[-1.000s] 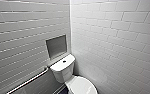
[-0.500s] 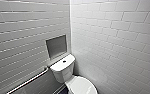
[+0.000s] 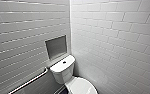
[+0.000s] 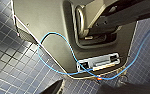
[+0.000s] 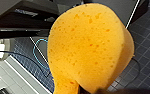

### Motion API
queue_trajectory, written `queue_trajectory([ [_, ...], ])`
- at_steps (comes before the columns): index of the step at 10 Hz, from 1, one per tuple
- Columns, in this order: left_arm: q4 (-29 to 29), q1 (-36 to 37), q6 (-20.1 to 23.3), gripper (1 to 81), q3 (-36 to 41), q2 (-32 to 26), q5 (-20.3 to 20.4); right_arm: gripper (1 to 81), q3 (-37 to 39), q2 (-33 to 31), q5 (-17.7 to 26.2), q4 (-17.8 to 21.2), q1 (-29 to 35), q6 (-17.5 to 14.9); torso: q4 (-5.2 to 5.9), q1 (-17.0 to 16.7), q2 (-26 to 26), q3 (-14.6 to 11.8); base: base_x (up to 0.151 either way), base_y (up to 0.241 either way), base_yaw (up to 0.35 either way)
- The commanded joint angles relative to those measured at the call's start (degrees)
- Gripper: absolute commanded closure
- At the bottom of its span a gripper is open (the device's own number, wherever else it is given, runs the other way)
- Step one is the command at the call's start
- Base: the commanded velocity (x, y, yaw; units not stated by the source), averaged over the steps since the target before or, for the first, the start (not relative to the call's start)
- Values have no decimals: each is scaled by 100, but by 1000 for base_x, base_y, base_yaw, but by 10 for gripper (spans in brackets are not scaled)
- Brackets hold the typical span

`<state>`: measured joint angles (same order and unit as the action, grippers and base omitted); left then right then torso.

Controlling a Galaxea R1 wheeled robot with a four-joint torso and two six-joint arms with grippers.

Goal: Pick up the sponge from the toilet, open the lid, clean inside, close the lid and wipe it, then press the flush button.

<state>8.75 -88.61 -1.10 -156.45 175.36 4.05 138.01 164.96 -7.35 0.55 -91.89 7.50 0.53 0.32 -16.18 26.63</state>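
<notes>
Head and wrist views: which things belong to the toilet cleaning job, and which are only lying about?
For the job:
sponge
toilet
lid
flush button

Only lying about:
grab rail
wall niche
blue cable
floor tiles

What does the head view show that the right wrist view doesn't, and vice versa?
Head view: the toilet with the lid down, the flush button on the tank top, a recessed wall niche and a grab bar.
Right wrist view: the sponge up close and a blue cable.
Both: pale tiling and dark blue mosaic floor. The floor is broad in the wrist view and seemingly just a sliver by the toilet base in the head view.
</notes>
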Motion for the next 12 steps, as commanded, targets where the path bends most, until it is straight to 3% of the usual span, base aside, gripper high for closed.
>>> queue_trajectory([
  [1,12,155,57,10,27,-1,-334,811,-56,-40,348,-90,140,-11,0,-2,0,0,79,0,0],
  [12,12,147,57,10,45,17,-334,811,93,-13,348,-37,140,-3,0,2,2,0,85,0,0],
])
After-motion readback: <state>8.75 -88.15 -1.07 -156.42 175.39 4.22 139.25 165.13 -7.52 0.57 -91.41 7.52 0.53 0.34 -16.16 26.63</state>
